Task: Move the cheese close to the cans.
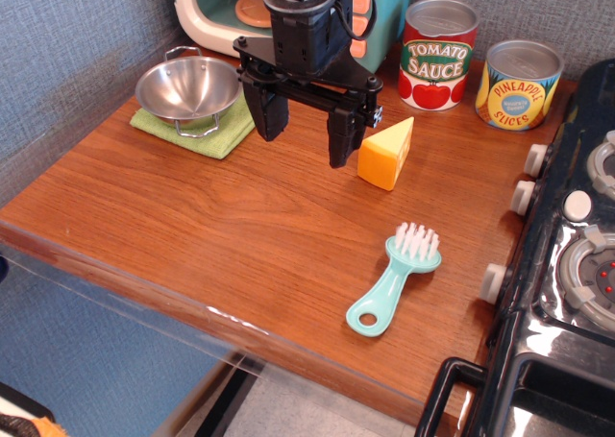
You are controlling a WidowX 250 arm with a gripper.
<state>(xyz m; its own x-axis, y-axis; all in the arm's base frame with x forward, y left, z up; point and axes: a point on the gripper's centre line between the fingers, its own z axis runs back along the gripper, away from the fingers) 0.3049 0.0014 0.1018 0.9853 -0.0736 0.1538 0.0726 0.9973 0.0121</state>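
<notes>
The cheese, a pale yellow wedge with an orange face, lies on the wooden counter. The red-and-white Tomato Sauce can and the yellow-and-blue Pineapple Slices can stand at the back right, beyond the cheese. My black gripper is open and empty, fingers pointing down, just left of the cheese. Whether its right finger touches the wedge, I cannot tell.
A steel bowl rests on a green cloth at the back left. A teal brush lies in front of the cheese. A toy microwave stands at the back. A black stove borders the right.
</notes>
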